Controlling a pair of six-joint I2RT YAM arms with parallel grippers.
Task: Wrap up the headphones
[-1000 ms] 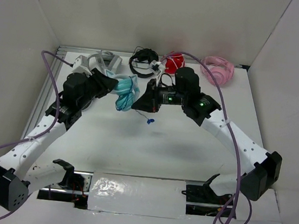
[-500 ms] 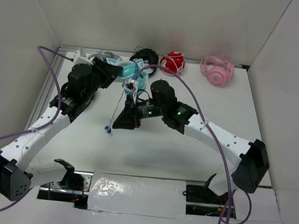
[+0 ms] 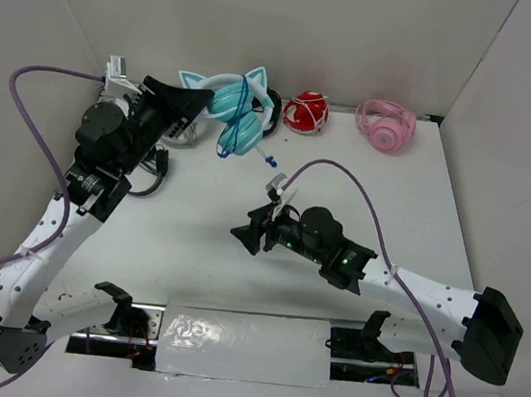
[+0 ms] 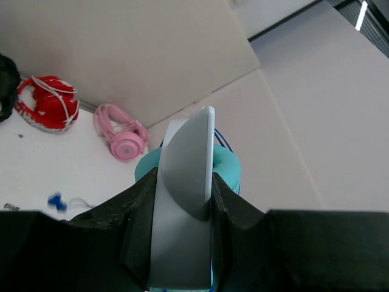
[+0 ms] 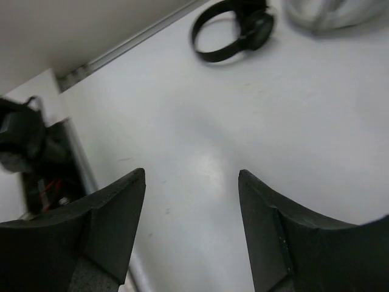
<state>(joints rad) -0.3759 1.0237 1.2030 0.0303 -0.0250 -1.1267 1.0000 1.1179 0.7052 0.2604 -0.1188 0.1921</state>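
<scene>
From overhead you get the whole tabletop (image 3: pixel 189 267), with both arms reaching in from its near edge. Your left arm stretches toward the far left corner. The left jaws are clenched on the headphones (image 3: pixel 235 117), holding them up off the tabletop near the back wall, cat ears pointing up. The thin dark-blue cable (image 3: pixel 243 99) runs across the teal cups.

The left wrist view shows you the grip itself, which the overhead view does not. The pale headband (image 4: pixel 185 182) is pinched between both fingers, with a teal cup bulging just behind it.

Your right arm lies low across the middle, well apart from the headphones. Its wrist view shows the right jaws released, the two dark fingers (image 5: pixel 115 219) spread with bare tabletop between them. Beyond them a black headset (image 5: pixel 234 27) and a grey headset (image 5: pixel 328 12) lie near each other.

Along the back edge sit the pink headphones (image 3: pixel 386 124) and the red headphones (image 3: pixel 305 112), which the left wrist view catches too.

Smallest is the cable's blue plug (image 3: pixel 272 161), below the teal cups. You cannot tell whether it hangs or rests on the tabletop.
</scene>
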